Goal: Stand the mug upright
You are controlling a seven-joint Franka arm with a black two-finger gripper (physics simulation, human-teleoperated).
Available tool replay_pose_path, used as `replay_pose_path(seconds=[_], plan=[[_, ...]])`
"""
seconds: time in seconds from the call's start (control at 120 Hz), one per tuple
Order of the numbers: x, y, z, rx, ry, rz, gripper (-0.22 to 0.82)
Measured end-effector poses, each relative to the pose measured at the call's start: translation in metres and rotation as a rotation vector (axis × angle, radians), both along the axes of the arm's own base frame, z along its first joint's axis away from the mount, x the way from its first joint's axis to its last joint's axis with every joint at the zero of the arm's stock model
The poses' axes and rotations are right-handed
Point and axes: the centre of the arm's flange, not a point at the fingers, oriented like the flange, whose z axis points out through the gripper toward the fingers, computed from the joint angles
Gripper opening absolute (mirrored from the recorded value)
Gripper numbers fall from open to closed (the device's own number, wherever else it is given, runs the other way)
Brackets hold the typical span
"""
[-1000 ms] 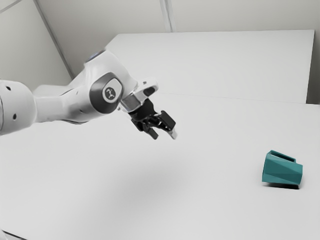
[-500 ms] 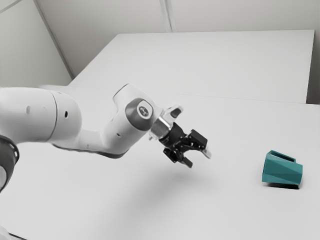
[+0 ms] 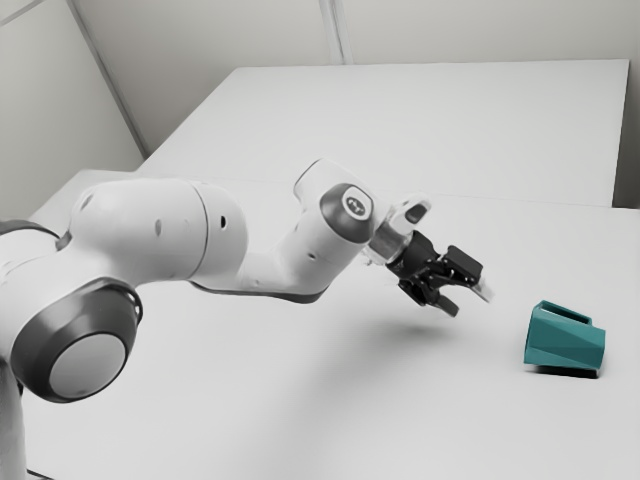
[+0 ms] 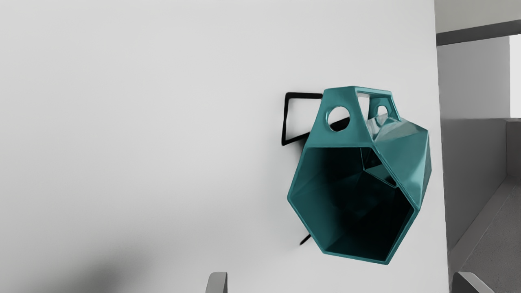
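Nearest is the gripper point(image 3: 466, 299), above the table point(image 3: 250, 400), its two fingers standing apart with nothing held between them; a little farther, toward the exterior view's right, the mug point(image 3: 565, 340) lies on its side upon the table, the mouth point(image 4: 358, 203) facing the gripper and the handle point(image 4: 340, 97) on the upper side; the step in hand is, I judge, the approach, and no grasp is made; the next move should bring the gripper lower and forward, and align it with the rim or the handle; after a firm closing, the mug needs lifting and turning until its mouth looks up.
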Motion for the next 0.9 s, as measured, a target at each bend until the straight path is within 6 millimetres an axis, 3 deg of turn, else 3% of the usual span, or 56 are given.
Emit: replay_pose_path(seconds=[0.175, 0.358, 0.817, 0.9], plan=[[-0.004, -0.029, -0.010, -0.038, -0.008, -0.055, 0.60], [0.005, -0.065, -0.019, -0.078, -0.040, -0.107, 0.60], [0.006, -0.105, -0.031, -0.145, -0.066, -0.168, 0.60], [0.004, -0.109, -0.031, -0.149, -0.073, -0.175, 0.51]])
